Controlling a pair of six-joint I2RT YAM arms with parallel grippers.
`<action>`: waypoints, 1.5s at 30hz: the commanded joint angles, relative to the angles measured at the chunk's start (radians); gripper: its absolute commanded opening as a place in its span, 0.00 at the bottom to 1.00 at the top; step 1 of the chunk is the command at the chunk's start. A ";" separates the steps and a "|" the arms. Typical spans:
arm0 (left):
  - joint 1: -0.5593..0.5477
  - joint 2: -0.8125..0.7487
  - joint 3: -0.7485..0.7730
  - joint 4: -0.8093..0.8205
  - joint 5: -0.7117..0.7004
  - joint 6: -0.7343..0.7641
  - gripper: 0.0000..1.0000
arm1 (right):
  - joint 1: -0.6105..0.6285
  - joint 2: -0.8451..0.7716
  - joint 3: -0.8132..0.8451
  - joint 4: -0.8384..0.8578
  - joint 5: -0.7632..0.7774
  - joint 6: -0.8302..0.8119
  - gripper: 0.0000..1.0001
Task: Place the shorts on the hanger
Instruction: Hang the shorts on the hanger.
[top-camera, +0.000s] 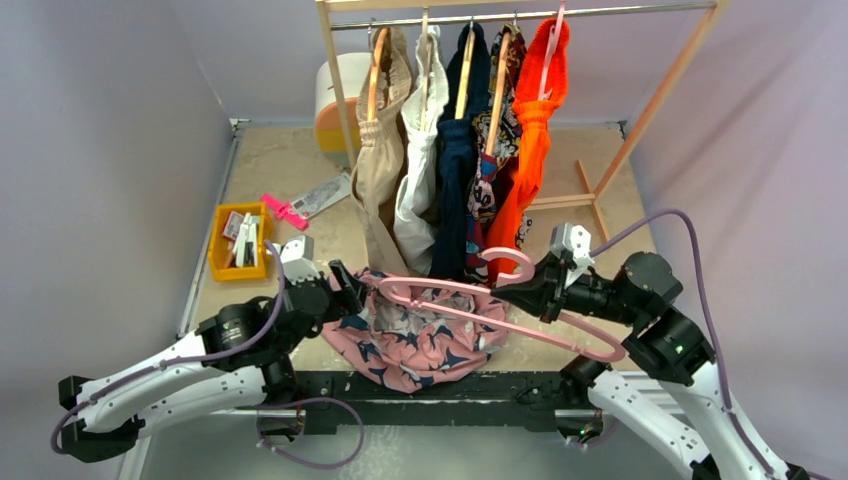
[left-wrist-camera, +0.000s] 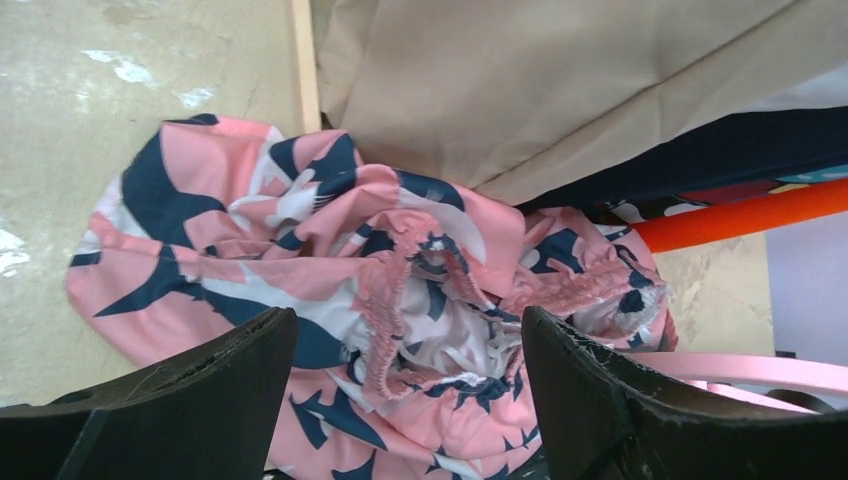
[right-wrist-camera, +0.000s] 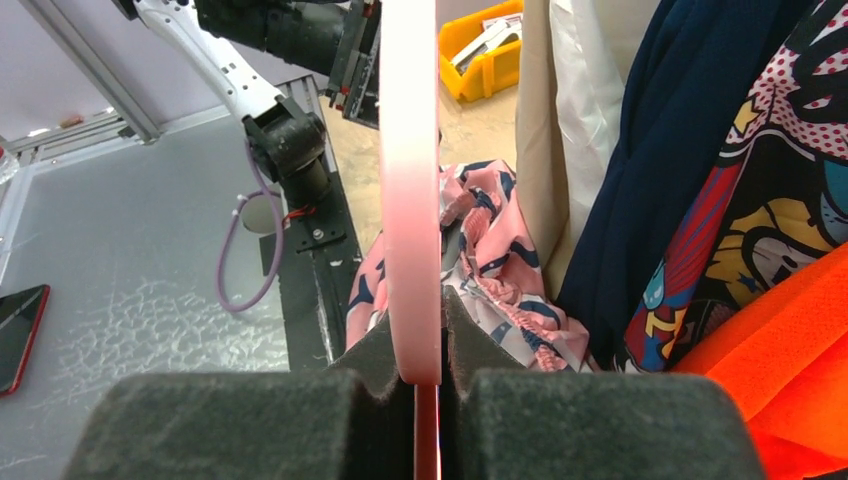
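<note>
Beige bench (top-camera: 270, 170) under clothes rack (top-camera: 520, 14). Shorts (left-wrist-camera: 300, 230) soft, light, floppy, crumpled; best hold likely gathered waistband (left-wrist-camera: 382, 305). Left end effector (left-wrist-camera: 405, 330) released, jaws wide above shorts. Right end effector (right-wrist-camera: 428, 385) clenched on stiff hanger (right-wrist-camera: 410, 200).

Bright even light, soft shadows, sharp

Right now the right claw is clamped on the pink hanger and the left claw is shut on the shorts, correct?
Not quite: the left claw is open, jaws spread wide, the shorts ungripped, per the left wrist view. The right claw is indeed clamped on the pink hanger.
</note>
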 joint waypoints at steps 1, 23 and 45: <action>0.004 0.050 0.002 0.117 0.065 0.063 0.79 | 0.004 -0.025 0.002 0.016 0.044 -0.003 0.00; 0.004 0.306 -0.056 0.146 0.194 0.099 0.51 | 0.004 0.019 0.002 0.030 0.065 -0.004 0.00; 0.004 0.418 -0.074 0.191 0.023 0.061 0.15 | 0.003 0.031 -0.012 0.061 0.042 0.022 0.00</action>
